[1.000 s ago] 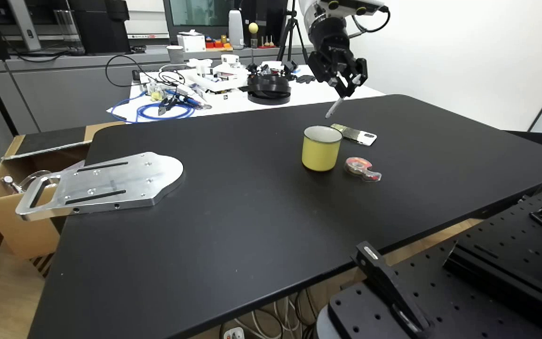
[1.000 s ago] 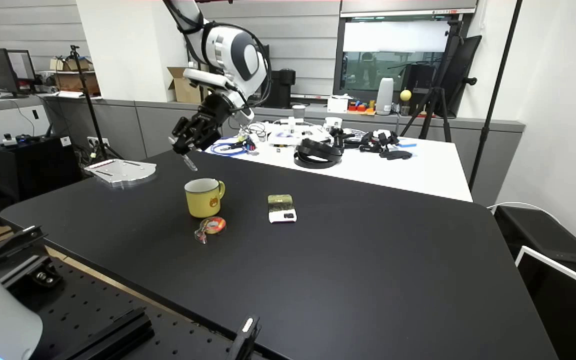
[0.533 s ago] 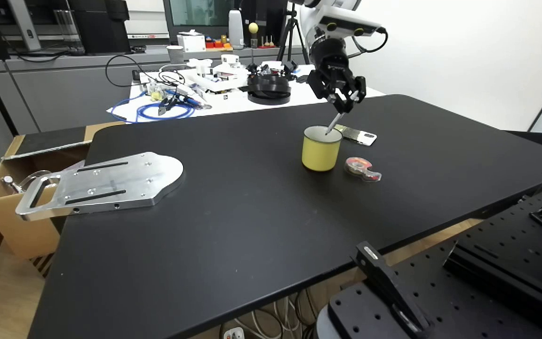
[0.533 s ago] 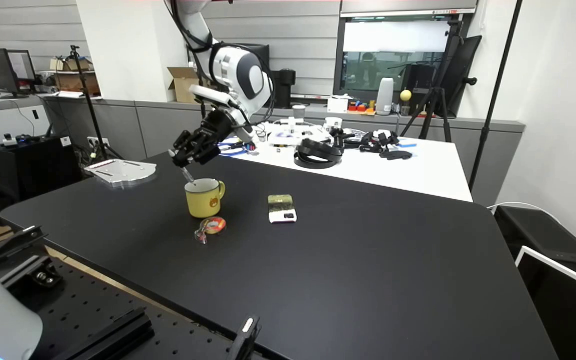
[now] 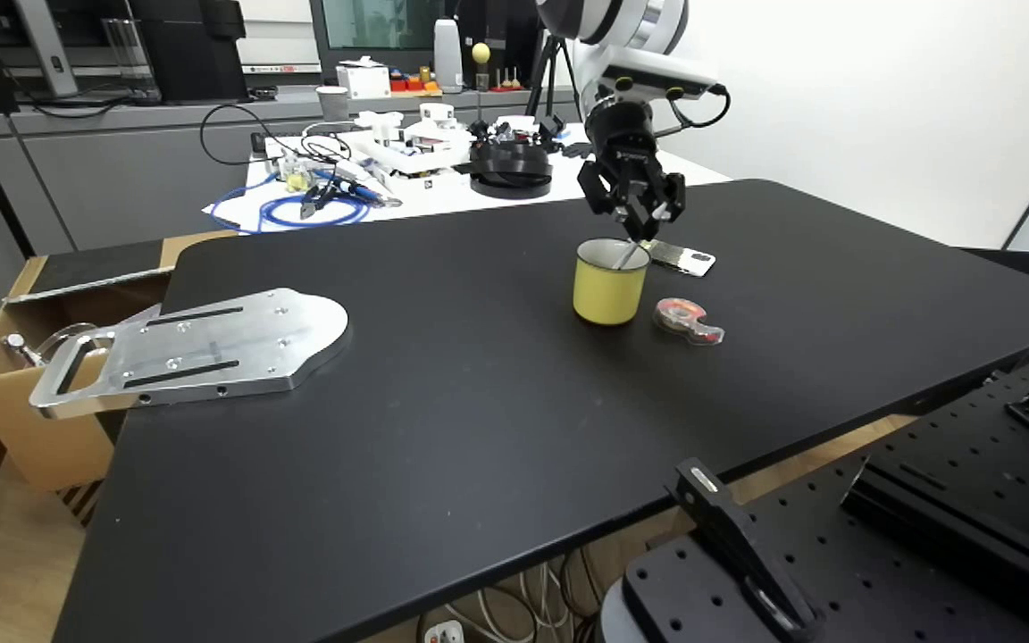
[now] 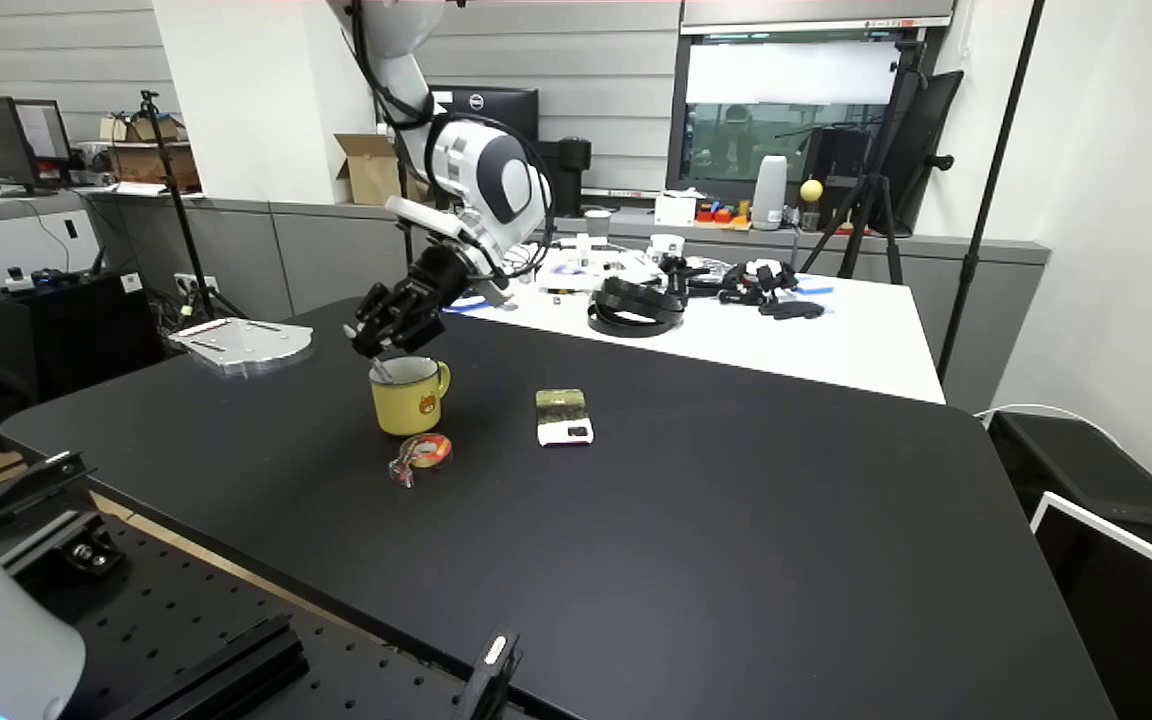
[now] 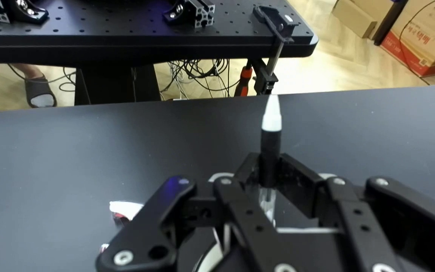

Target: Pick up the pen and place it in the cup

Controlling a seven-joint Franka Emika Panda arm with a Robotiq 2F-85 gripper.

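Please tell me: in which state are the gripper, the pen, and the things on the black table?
Gripper: shut on the pen.
Pen: tilted, lower end inside the cup.
Cup: upright, uncovered.
Tape dispenser: lying flat, apart from the cup.
Green-and-white item: lying flat.
Metal plate: lying flat, partly off the table.

Arm (image 6: 456, 150), single: white and grey, reaching down from the top edge in both exterior views. Wrist (image 6: 511, 190): white with dark grey oval panel, bent. Tool (image 7: 269, 170): black, two-fingered, jointed linkages, slanting downward in both exterior views. Fingers (image 7: 298, 181): gripping from either side, tips a narrow gap apart.
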